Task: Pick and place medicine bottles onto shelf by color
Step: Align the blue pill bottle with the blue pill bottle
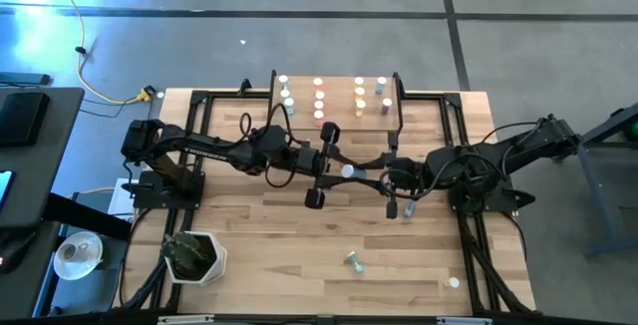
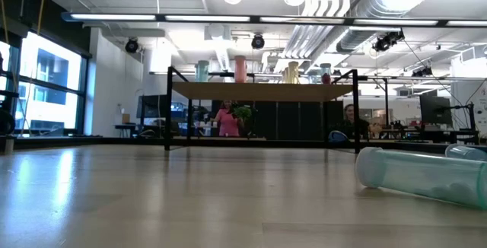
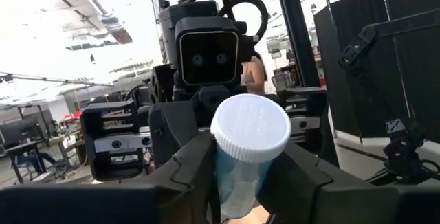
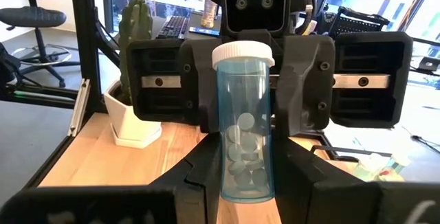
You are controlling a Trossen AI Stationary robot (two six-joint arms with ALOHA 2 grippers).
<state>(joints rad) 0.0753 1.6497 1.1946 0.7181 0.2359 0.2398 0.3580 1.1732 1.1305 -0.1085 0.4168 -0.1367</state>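
The left claw (image 1: 355,172) and right claw (image 1: 379,176) meet nose to nose above the middle of the surface (image 1: 259,245), both closed on one blue pill bottle (image 1: 347,171) held clear of the wood. The left arm reaches in from its base at the left edge, the right arm from the right edge, each stretched high and nearly level towards the centre. The right wrist view shows the right claw's fingers (image 4: 199,176) pinching the bottle's lower body, white tablets visible inside, with its white cap towards the left claw. The left wrist view looks onto that cap with the left claw's fingers (image 3: 196,169) pressed to both sides of the body just behind it. From above, the shelf (image 1: 339,96) stands at the far edge carrying four rows of bottles sorted by colour, too small to count exactly. Three bottles are loose on the surface: a bluish one (image 1: 407,210) just beside the right claw, a green one (image 1: 352,261) lying down, and one (image 1: 454,283) near the front right corner. A potted cactus (image 1: 194,255) sits front left. Only the low view shows two people (image 2: 227,120) beyond the shelf.
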